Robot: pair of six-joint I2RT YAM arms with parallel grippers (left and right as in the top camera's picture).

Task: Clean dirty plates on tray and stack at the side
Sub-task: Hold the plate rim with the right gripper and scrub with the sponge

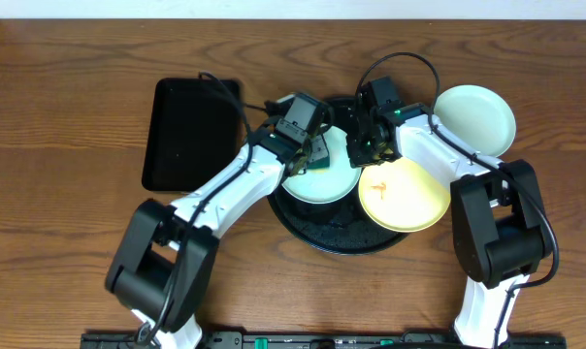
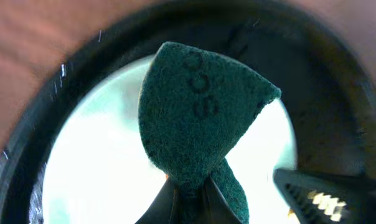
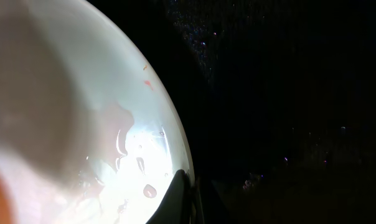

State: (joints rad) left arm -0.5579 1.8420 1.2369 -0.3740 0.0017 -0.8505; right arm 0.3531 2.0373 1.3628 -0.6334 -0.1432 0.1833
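Observation:
A pale mint plate (image 1: 317, 184) lies on the round black tray (image 1: 337, 237). My left gripper (image 1: 315, 153) hovers over it, shut on a dark green scouring pad (image 2: 200, 106); its fingers pinch the pad's lower tip in the left wrist view, over the plate (image 2: 94, 155). My right gripper (image 1: 363, 150) is shut on that plate's right rim (image 3: 175, 155). The wet plate (image 3: 70, 112) shows drops and a small red smear (image 3: 148, 83). A pale yellow plate (image 1: 403, 194) with an orange smear overlaps the tray's right rim. A second mint plate (image 1: 474, 118) sits on the table at the right.
A rectangular black tray (image 1: 191, 131) lies on the wooden table to the left of the round tray. Both arms reach in over the round tray. The right gripper's finger (image 2: 322, 196) shows at the plate's edge in the left wrist view.

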